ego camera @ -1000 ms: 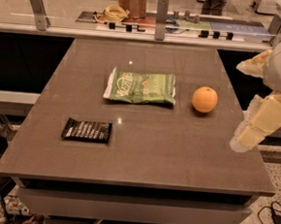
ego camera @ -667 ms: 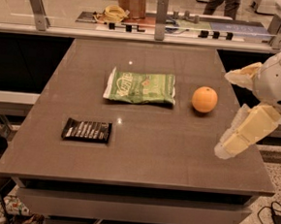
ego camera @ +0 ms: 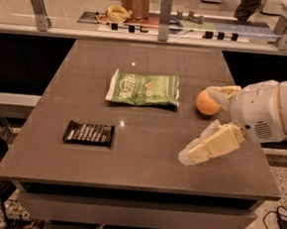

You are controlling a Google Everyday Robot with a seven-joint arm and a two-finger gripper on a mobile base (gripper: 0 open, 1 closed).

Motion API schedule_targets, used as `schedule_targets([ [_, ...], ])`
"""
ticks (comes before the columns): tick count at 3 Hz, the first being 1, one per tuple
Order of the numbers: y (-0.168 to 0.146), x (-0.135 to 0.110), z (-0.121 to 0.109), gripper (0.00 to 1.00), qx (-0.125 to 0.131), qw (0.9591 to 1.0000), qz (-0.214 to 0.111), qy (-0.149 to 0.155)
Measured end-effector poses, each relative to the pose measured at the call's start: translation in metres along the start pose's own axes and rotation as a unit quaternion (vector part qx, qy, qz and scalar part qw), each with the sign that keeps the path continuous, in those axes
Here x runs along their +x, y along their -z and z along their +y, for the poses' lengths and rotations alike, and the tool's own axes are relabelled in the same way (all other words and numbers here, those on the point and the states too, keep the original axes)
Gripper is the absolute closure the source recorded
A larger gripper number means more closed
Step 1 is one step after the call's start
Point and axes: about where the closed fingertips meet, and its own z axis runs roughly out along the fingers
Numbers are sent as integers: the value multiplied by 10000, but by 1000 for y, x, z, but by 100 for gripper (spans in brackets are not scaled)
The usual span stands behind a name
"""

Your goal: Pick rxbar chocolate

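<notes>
The rxbar chocolate (ego camera: 89, 133) is a small flat black wrapper with white lettering, lying flat near the front left of the grey table (ego camera: 144, 171). My gripper (ego camera: 196, 124) reaches in from the right, over the right-middle of the table, well to the right of the bar. Its two cream fingers are spread apart and hold nothing. The upper finger (ego camera: 223, 92) overlaps the orange; the lower finger (ego camera: 210, 145) points left towards the table's front.
A green-and-white snack bag (ego camera: 143, 89) lies at the table's middle. A round orange fruit (ego camera: 205, 104) sits right of it, partly behind my finger. A glass railing with metal posts (ego camera: 164, 17) runs behind the table. A cable (ego camera: 284, 223) lies on the floor at the right.
My arm has swung left and forward over the table, from the right edge to in front of the orange. The bar, bag and orange have not moved.
</notes>
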Motion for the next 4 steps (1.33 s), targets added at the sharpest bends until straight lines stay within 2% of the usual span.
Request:
schedule_targets([
  [1,-3,-8,-2,0,100,9998,-180,-61],
  [2,-2,-8,-1,0,84,9998,-150,-43],
  [3,-23,-11,-5,0,100,9993,-364,-5],
  [4,-57,-16,-2,0,72,9979,-633,82],
])
